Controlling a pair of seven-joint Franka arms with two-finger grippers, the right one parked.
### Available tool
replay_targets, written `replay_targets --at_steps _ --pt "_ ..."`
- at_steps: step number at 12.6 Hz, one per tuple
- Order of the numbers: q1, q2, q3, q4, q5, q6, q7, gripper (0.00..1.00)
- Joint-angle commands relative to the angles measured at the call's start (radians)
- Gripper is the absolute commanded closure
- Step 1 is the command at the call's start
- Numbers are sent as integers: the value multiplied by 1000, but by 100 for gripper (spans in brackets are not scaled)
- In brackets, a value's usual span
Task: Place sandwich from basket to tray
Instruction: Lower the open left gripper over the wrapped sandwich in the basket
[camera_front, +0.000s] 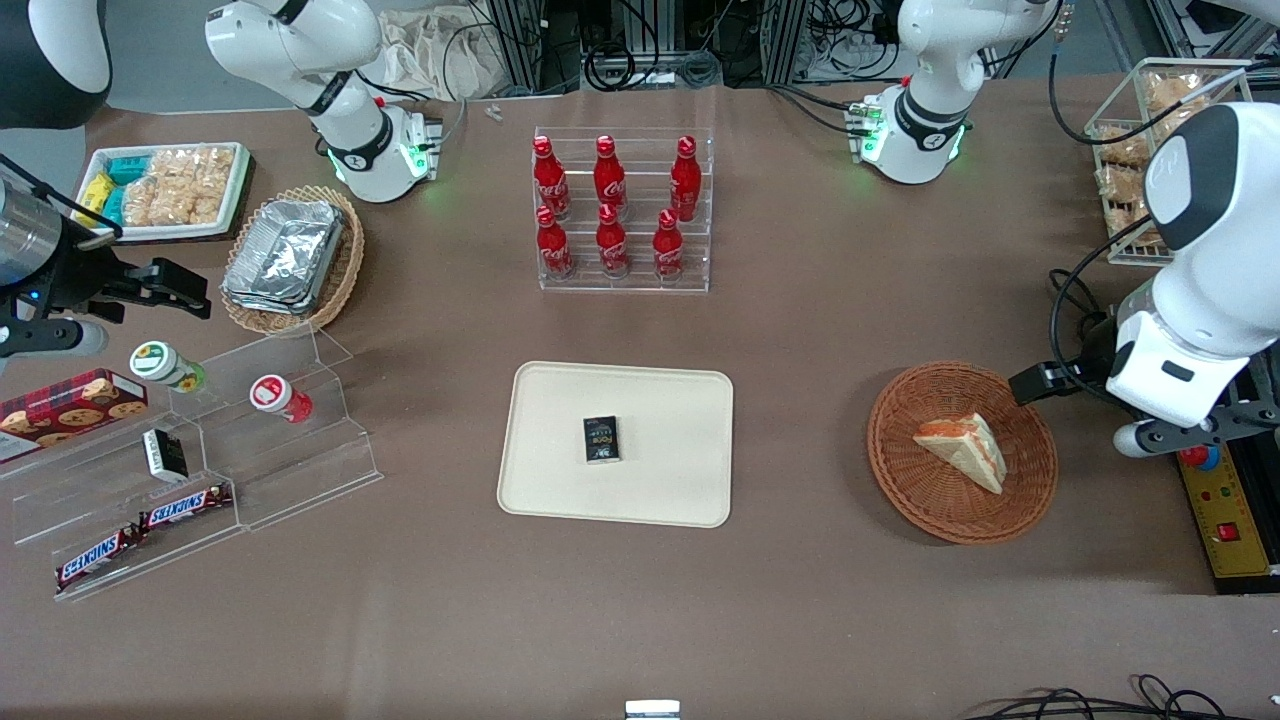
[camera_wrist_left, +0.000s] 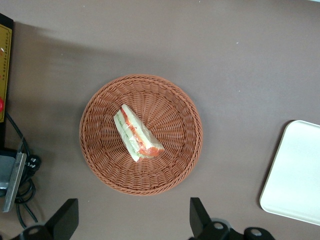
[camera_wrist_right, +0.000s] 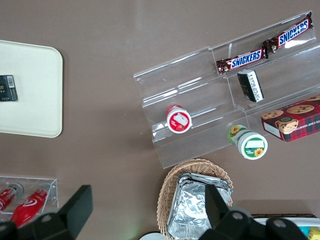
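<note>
The cream tray (camera_front: 560, 470) lies flat on the brown table (camera_front: 800, 620) with a small black box (camera_front: 601, 439) resting near its middle. Beside the tray, toward the working arm's end of the table, sits the round reddish-brown basket (camera_front: 905, 490), clearly apart from the tray's edge.

The sandwich (camera_front: 962, 449) lies on its side inside the basket, on the woven floor a little off centre. In the front view its long axis runs diagonally: the broad crust end sits toward the tray and farther from the front camera, while the narrow tip points toward the camera and the working arm's end. In the left wrist view the sandwich (camera_wrist_left: 136, 133) shows its orange-red and green filling along one long edge, and the basket (camera_wrist_left: 110, 165) rings it fully, with a corner of the tray (camera_wrist_left: 295, 175) nearby.

The gripper (camera_wrist_left: 132, 222) hangs above the basket's rim, not touching basket or sandwich. Its two dark fingers (camera_wrist_left: 200, 215) stand spread wide apart with nothing between them, the gap roughly in line with the sandwich.
</note>
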Motion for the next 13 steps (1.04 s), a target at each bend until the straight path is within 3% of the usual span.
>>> replay_targets --at_steps 1,5,9,11,13 --pt "-4 16 -4 13 9 -26 -16 0" --pt "1 27 -2 -26 8 -34 -36 0" --pt "-8 36 -4 -106 9 33 -476 0" --pt "-7 45 -1 -171 11 139 -548 0" --pt "-5 100 -1 -194 60 214 -652 0"
